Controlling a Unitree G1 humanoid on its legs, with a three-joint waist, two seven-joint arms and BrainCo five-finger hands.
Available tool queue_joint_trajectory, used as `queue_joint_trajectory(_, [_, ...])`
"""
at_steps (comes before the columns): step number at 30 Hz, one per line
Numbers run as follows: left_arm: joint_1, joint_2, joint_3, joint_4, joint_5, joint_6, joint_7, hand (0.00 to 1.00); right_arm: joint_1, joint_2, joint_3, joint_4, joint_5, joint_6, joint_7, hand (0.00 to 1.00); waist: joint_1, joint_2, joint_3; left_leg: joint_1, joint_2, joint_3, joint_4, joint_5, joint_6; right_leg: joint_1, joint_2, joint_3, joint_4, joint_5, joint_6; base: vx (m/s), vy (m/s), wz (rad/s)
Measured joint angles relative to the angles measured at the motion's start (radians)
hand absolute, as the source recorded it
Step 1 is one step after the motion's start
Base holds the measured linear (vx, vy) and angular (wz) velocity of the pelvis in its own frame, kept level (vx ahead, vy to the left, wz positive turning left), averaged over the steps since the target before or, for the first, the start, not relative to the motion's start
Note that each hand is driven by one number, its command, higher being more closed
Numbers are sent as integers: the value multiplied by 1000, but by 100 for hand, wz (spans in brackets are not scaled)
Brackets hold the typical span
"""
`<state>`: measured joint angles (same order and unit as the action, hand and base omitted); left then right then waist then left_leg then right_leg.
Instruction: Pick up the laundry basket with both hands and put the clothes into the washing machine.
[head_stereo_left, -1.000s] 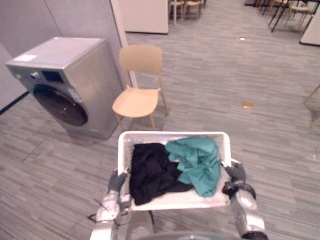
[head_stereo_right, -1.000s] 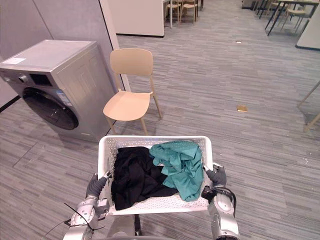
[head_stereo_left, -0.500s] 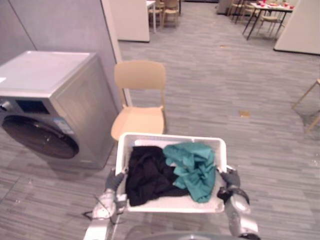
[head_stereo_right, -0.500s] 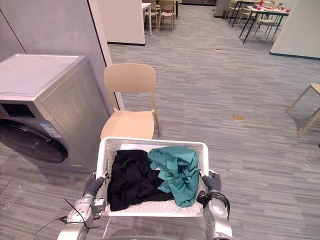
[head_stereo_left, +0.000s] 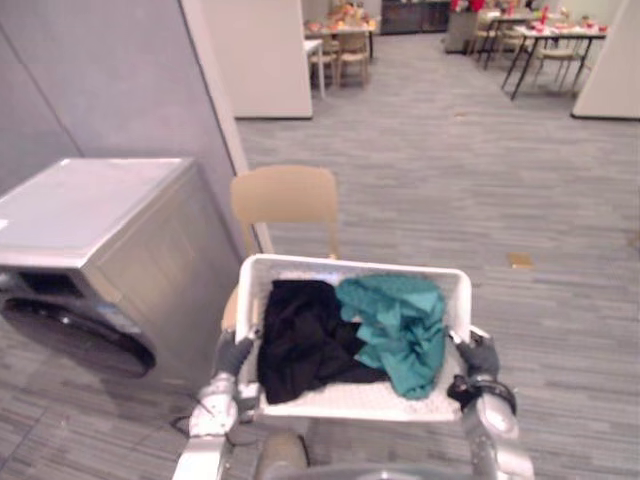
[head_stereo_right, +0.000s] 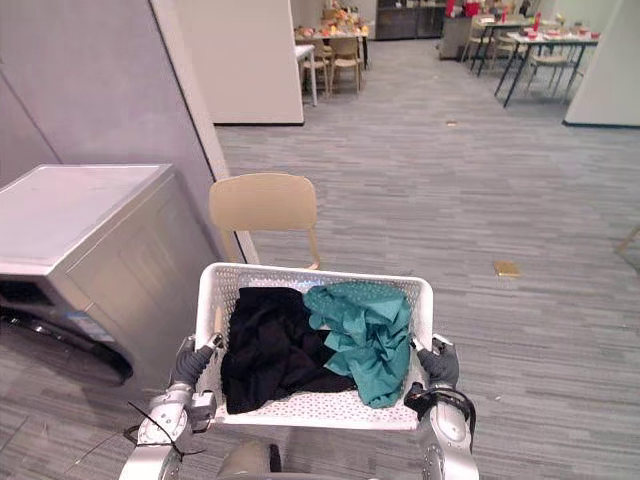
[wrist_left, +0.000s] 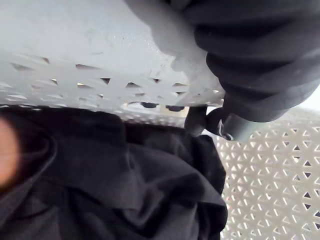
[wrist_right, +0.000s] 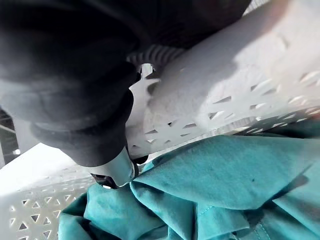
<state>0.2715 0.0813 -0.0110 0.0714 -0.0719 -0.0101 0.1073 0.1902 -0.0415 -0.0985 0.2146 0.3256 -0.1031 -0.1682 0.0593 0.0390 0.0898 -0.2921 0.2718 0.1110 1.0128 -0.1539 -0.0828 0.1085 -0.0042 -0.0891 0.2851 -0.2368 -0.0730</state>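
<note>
Your left hand (head_stereo_right: 190, 362) and right hand (head_stereo_right: 437, 365) each curl round a side rim of the white laundry basket (head_stereo_right: 310, 271), carried above the grey plank floor (head_stereo_right: 450, 200). A black garment (head_stereo_right: 265, 345) and a teal garment (head_stereo_right: 365, 325) lie inside. The washing machine (head_stereo_right: 80, 250) stands left, a tan chair (head_stereo_right: 262, 205) just beyond the basket, and tables (head_stereo_right: 530, 45) far right.

Soft, even indoor light; both wrist views bright.

Looks like an open office or canteen hall, not a home. Has grey plank floor (head_stereo_right: 480, 200) stretching far back, tall plain partition walls (head_stereo_right: 90, 90), and groups of tables (head_stereo_right: 542, 40) and chairs (head_stereo_right: 345, 58) at the far end. Holds a silver washing machine (head_stereo_right: 85, 250) standing loose against one partition, with a beige chair (head_stereo_right: 262, 205) beside it.
</note>
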Motion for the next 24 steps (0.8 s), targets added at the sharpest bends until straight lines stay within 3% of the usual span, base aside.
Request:
queue_joint_trajectory(2, [0, 0, 0, 22, 0, 0, 0, 100, -10, 0, -2, 33, -2, 1, -3, 100, -1, -23, -2, 31, 17, -45, -204, 1, -1, 12, -32, 42, -9, 4, 19, 406, 195, -56])
queue_joint_trajectory(3, [2, 0, -2, 31, 0, 0, 0, 100, -9, 0, -1, 43, -3, 4, -2, 100, -12, -35, 1, 64, 44, -49, -363, 4, -6, 30, -52, 50, -10, 3, 45, 350, 199, -31])
queue_joint_trajectory(4, [4, -1, -4, 36, 0, 0, 0, 100, -9, -1, -2, 43, -4, 4, -2, 100, -22, -38, 1, 75, 49, -57, -443, 12, -11, 39, -61, 54, -9, -3, 57, 348, 238, -9])
queue_joint_trajectory(5, [4, -1, -8, 44, 0, 0, 0, 100, -9, -11, -5, 49, -5, 4, -2, 100, -33, -42, -6, 82, 46, -97, -587, 48, -25, 46, -80, 60, -3, -21, 93, 269, 257, -2])
queue_joint_trajectory(6, [3, -9, -20, 51, -1, -3, 0, 100, -11, -21, -11, 51, -6, 2, -2, 100, -39, -32, -16, 82, 36, -138, -699, 123, -41, 45, -96, 63, 7, -43, 132, 339, 346, -9])
queue_joint_trajectory(7, [4, -13, -28, 59, -3, -7, 0, 100, -11, -30, -15, 56, -7, 2, -2, 100, -40, -21, -24, 89, 35, -142, -746, 188, -32, 46, -100, 67, 10, -54, 151, 448, 576, -27])
queue_joint_trajectory(8, [11, -31, -39, 71, -7, -7, 0, 100, -16, -44, -21, 77, -10, 3, -2, 100, -39, 23, -52, 92, 38, -138, -784, 280, -45, 46, -101, 86, 9, -79, 193, 438, 624, -17])
queue_joint_trajectory(9, [-5, -8, -38, 100, -10, -7, 1, 100, -35, -25, -28, 123, -15, 9, -4, 100, -50, -10, -63, 107, 10, -135, -791, 207, -125, 49, -138, 94, 7, -85, 214, 421, 627, -13])
queue_joint_trajectory(10, [-16, 14, -39, 109, -10, -4, 2, 100, -45, -14, -32, 141, -17, 15, -4, 100, -48, -36, -60, 111, -14, -127, -796, 199, -125, 50, -164, 97, 0, -71, 236, 266, 444, -5])
queue_joint_trajectory(11, [-18, 51, -39, 116, -26, -1, 2, 100, -60, 7, -27, 164, -24, 25, -3, 100, -42, -65, -56, 118, -38, -112, -800, 195, -119, 60, -192, 110, -43, -5, 266, 229, 417, -19])
queue_joint_trajectory(12, [-10, 62, -39, 116, -36, 1, 2, 100, -66, 15, -19, 166, -27, 37, -2, 100, -39, -65, -55, 126, -51, -98, -799, 185, -102, 73, -201, 121, -83, 72, 296, 215, 402, -19])
queue_joint_trajectory(14, [-12, 64, -37, 111, -36, 0, 3, 100, -74, 14, -18, 166, -27, 38, -1, 100, -34, -61, -54, 140, -70, -77, -800, 168, -73, 76, -227, 127, -96, 144, 325, 168, 341, -13])
queue_joint_trajectory(19, [-57, 78, -41, 83, -44, -12, 11, 100, -141, -7, -24, 166, -22, 34, -2, 100, -14, -57, -53, 81, -131, -35, -802, 155, -47, 7, -289, 117, -123, 202, 333, 26, 216, -13])
queue_joint_trajectory(24, [-111, 79, -47, 83, -45, -16, 30, 100, -206, -49, -20, 166, -13, 35, -2, 100, 13, -50, -14, -15, -137, -56, -787, 179, -24, -39, -290, 70, -162, 201, 334, -125, 46, 8])
